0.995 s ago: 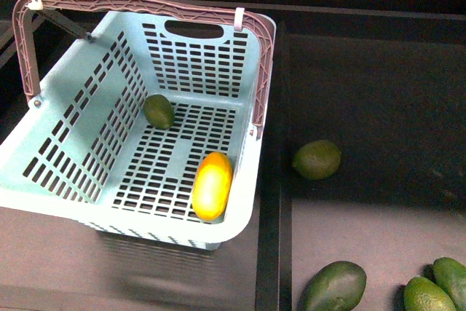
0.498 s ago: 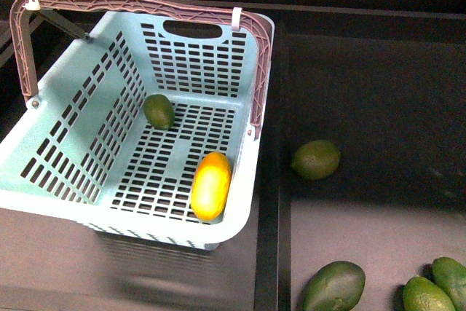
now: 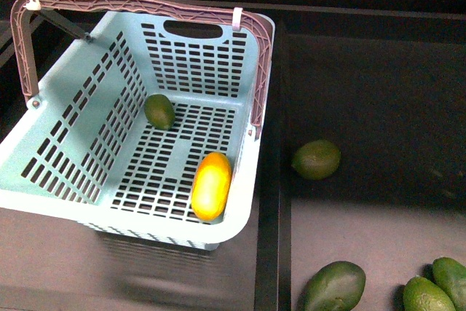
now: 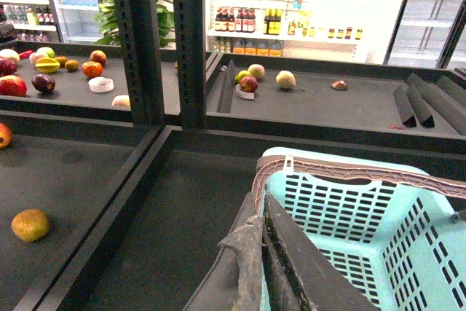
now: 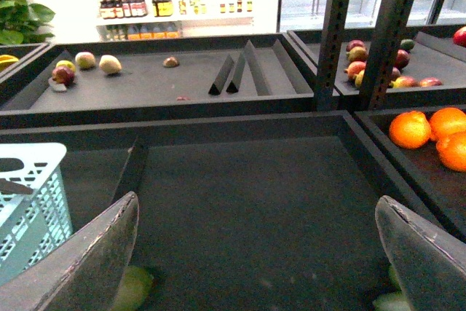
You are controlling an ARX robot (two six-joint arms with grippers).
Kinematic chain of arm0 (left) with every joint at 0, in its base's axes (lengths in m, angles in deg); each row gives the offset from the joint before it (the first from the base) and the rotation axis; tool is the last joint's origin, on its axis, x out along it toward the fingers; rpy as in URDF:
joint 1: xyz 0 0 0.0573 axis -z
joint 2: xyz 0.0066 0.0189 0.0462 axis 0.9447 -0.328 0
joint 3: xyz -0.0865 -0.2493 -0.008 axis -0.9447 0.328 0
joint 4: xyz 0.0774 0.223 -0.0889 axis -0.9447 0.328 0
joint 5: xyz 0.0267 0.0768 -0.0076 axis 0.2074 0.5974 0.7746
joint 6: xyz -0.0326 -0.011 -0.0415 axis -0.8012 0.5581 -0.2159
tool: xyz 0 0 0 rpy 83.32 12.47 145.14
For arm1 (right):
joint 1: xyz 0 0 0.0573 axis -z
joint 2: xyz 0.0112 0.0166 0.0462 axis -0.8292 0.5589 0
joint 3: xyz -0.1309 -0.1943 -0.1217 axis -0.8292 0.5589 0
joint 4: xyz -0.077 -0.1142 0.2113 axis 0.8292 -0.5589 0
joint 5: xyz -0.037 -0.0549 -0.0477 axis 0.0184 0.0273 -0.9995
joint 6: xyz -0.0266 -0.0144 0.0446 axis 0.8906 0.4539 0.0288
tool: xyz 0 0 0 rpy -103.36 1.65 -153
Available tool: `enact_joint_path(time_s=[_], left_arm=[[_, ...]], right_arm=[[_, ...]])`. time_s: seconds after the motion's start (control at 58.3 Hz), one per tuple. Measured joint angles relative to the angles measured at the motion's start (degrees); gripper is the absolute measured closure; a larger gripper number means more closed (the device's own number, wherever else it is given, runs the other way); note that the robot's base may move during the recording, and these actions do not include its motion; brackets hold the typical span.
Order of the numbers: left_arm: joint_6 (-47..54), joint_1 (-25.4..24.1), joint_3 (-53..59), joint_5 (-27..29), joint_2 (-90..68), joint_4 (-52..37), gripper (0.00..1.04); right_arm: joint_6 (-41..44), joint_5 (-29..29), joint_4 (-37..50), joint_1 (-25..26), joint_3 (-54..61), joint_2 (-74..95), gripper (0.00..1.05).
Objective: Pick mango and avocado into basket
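The light blue basket (image 3: 73, 129) stands at the left in the front view, its brownish-pink handle (image 3: 145, 6) up over the far end. The yellow-orange mango (image 3: 211, 186) lies inside against the right wall. The small dark green avocado (image 3: 159, 111) lies inside near the far end. My left gripper (image 4: 261, 218) is shut and empty, short of the basket. My right gripper (image 5: 255, 253) is open and empty over a dark shelf floor; a corner of the basket (image 5: 29, 180) shows beside it.
A rounder green lime-like fruit (image 3: 316, 159) lies in the shelf compartment right of the basket. Several larger green fruits (image 3: 335, 287) lie at the front right. A raised divider (image 3: 273, 180) runs beside the basket. Oranges (image 5: 411, 129) fill a neighbouring bin.
The basket has not moved. The mango and avocado stay in place inside it. The lime-like fruit has not moved.
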Motion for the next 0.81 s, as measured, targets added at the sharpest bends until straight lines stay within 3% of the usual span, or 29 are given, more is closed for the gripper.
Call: enact_joint_path(time_s=[0.549, 0.635, 0.806], left_arm=[[0.00, 0.00, 0.00, 0.02, 17.90, 17.51, 1.02], [0.02, 0.00, -0.02, 0.02, 26.53, 27.26, 1.02], [0.02, 0.00, -0.02, 0.04, 27.93, 27.85, 1.02]], right_arm=[[0.00, 0.00, 0.00, 0.00, 0.00, 0.00, 0.09], [0.00, -0.02, 0.00, 0.00, 0.00, 0.00, 0.09], [0.00, 0.00, 0.00, 0.00, 0.00, 0.00, 0.09]])
